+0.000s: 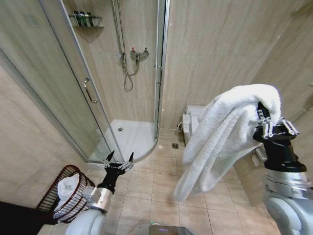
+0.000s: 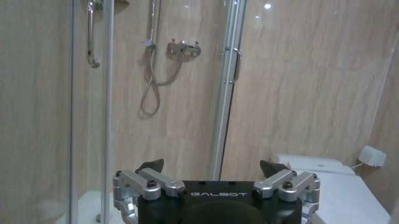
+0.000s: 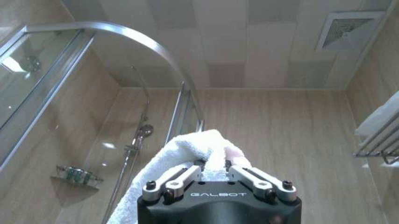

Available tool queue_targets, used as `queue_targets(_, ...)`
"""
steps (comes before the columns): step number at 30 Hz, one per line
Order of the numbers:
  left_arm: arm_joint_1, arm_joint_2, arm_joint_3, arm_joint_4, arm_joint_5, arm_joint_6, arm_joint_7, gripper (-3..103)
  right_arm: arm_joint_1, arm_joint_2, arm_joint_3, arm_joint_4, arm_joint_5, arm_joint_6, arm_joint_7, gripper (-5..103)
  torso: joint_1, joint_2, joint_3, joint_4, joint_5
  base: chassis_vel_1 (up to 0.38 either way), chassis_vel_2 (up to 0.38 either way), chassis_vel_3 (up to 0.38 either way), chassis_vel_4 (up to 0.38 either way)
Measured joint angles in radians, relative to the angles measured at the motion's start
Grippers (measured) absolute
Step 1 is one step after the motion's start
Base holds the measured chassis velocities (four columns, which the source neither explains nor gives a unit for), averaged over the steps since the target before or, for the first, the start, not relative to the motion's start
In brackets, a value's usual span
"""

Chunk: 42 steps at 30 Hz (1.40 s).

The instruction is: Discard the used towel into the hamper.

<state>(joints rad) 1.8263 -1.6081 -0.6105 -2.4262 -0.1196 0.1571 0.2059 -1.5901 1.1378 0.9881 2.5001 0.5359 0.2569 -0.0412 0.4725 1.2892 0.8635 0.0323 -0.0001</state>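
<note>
A white towel (image 1: pixel 220 137) hangs in long folds from my right gripper (image 1: pixel 262 116), which is shut on its upper edge, high at the right. In the right wrist view the towel (image 3: pixel 193 149) bulges over the closed fingers (image 3: pixel 187 175) of the right gripper (image 3: pixel 213 164). The hamper (image 1: pixel 66 193), a dark reddish-brown ribbed basket, stands on the floor at the lower left with a white cloth inside. My left gripper (image 1: pixel 119 160) is open, held low just right of the hamper, its fingertips (image 2: pixel 151 164) spread wide with nothing between them in the left wrist view.
A curved glass shower cabin (image 1: pixel 98 93) takes up the left and middle. A white toilet (image 1: pixel 193 122) stands against the back wall behind the towel. Beige floor tiles (image 1: pixel 161 196) lie open between hamper and toilet. A towel rail (image 3: pixel 380 140) hangs on the wall.
</note>
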Motion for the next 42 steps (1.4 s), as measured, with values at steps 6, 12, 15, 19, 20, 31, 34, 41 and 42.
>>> queue_targets(6, 0.0, 0.0, 0.0, 0.0, 0.0, 0.0, 0.0, 100, 0.001, 0.0, -0.001, 0.0, -0.001, 0.0, 0.001, 8, 0.001, -0.001, 0.0, 0.0001, 0.0002, 0.0, 0.0, 0.0, 0.0)
queue_targets(12, 0.0, 0.0, 0.0, 0.0, 0.0, 0.0, 0.0, 100, 0.002, 0.001, -0.001, 0.0, -0.001, 0.005, 0.0, 8, 0.001, -0.001, 0.0, 0.0001, 0.0001, 0.0, 0.0, 0.0, 0.0)
queue_targets(15, 0.0, 0.0, 0.0, 0.0, 0.0, 0.0, 0.0, 100, 0.002, 0.004, -0.002, 0.0, -0.001, 0.01, -0.002, 8, 0.0, -0.001, 0.0, 0.0, -0.0001, 0.0, 0.0, 0.0, 0.0)
queue_targets(19, 0.0, 0.0, 0.0, 0.0, 0.0, 0.0, 0.0, 100, 0.003, 0.005, -0.004, 0.0, -0.001, 0.01, -0.003, 8, 0.0, -0.001, 0.0, 0.0, 0.0001, 0.0, 0.0, 0.0, 0.0)
queue_targets(20, 0.0, 0.0, 0.0, 0.0, 0.0, 0.0, 0.0, 100, 0.005, 0.005, -0.004, 0.0, 0.001, 0.011, -0.005, 8, 0.0, -0.001, 0.0, 0.0, 0.0001, 0.0, 0.0, 0.0, 0.0)
queue_targets(31, 0.0, 0.0, 0.0, 0.0, 0.0, 0.0, 0.0, 100, 0.007, 0.004, -0.005, 0.0, 0.021, 0.018, -0.01, 8, 0.0, -0.001, 0.0, 0.0, 0.0002, 0.04, 0.055, 0.056, 0.048)
queue_targets(34, 0.0, 0.0, 0.0, 0.0, 0.0, 0.0, 0.0, 100, 0.008, 0.003, -0.005, 0.0, 0.021, 0.018, -0.012, 8, 0.0, -0.001, 0.0, 0.0, 0.0001, 0.091, 0.077, 0.073, 0.09)
queue_targets(41, 0.0, 0.0, 0.0, 0.0, 0.0, 0.0, 0.0, 100, 0.008, 0.003, -0.006, 0.0, 0.026, 0.018, -0.02, 8, 0.0, -0.001, 0.0, 0.0, 0.0001, 0.115, 0.098, 0.104, 0.108)
queue_targets(42, 0.0, 0.0, 0.0, 0.0, 0.0, 0.0, 0.0, 100, 0.008, 0.003, -0.006, 0.0, 0.026, 0.018, -0.02, 8, 0.0, -0.001, 0.0, 0.0, 0.0001, 0.124, 0.089, 0.113, 0.127)
